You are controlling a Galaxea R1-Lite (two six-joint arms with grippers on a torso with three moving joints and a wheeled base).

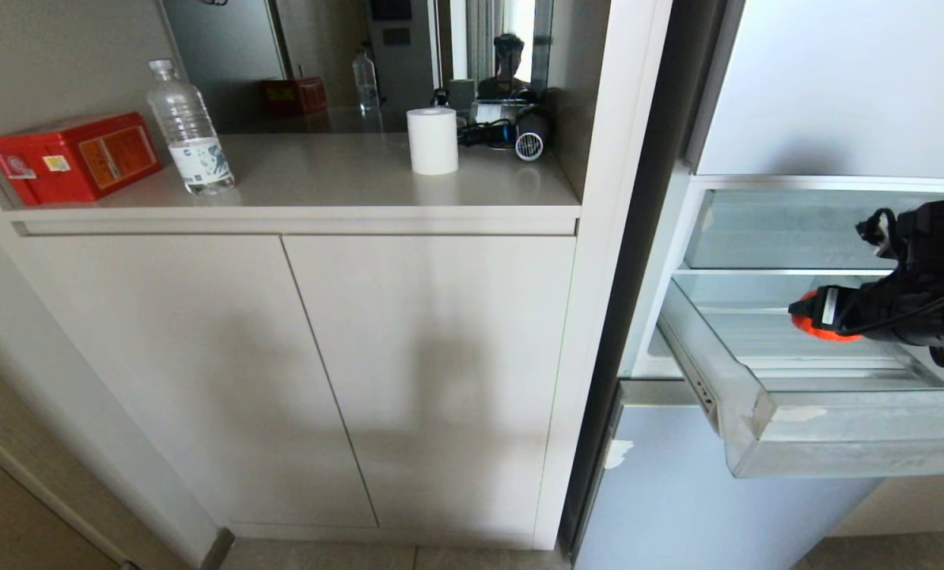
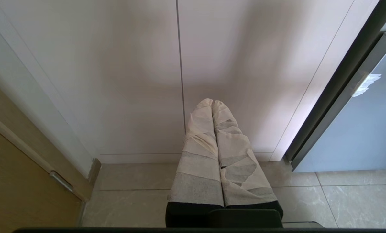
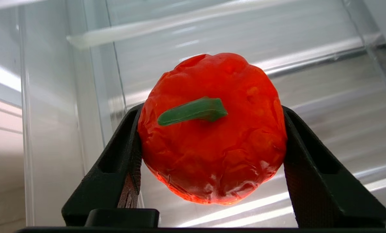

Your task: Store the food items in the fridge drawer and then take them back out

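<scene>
Midway at best, judging by the scene: one food item in hand, nothing visibly resting in the drawer, and whether on the way in or on the way out cannot be told from this moment alone.

Far left on the surface [image 1: 321,170]: a red box [image 1: 74,156], then a clear water bottle [image 1: 189,131], then a white paper roll [image 1: 433,140] and a dark hair dryer [image 1: 519,134] against the mirror. None of it near the work. Below, plain cabinet doors [image 1: 297,372].

Down low, facing those doors and the tiled floor: left gripper [image 2: 212,104], parked, its tape-wrapped fingers [image 2: 201,129] pressed together, holding nothing.

Further right, past the cabinet's edge, the open fridge with the fridge drawer [image 1: 788,435] slid out, scuffed front lip toward the camera, ribbed clear floor showing, a glass shelf just above it.

Over the drawer's inside, toward the right: right gripper [image 1: 824,309], black fingers [image 3: 118,168] clamped on either side of the orange-red fruit [image 3: 212,129], wrinkled and glossy, green stem facing the wrist camera. Fruit held above the ribbed floor, seemingly not touching it, near the drawer's left wall.

Left to do, probably: set down or carry clear, and any other items, none in sight. In the way: the overhanging shelf and the drawer's raised front lip, both close to the arm's path.
</scene>
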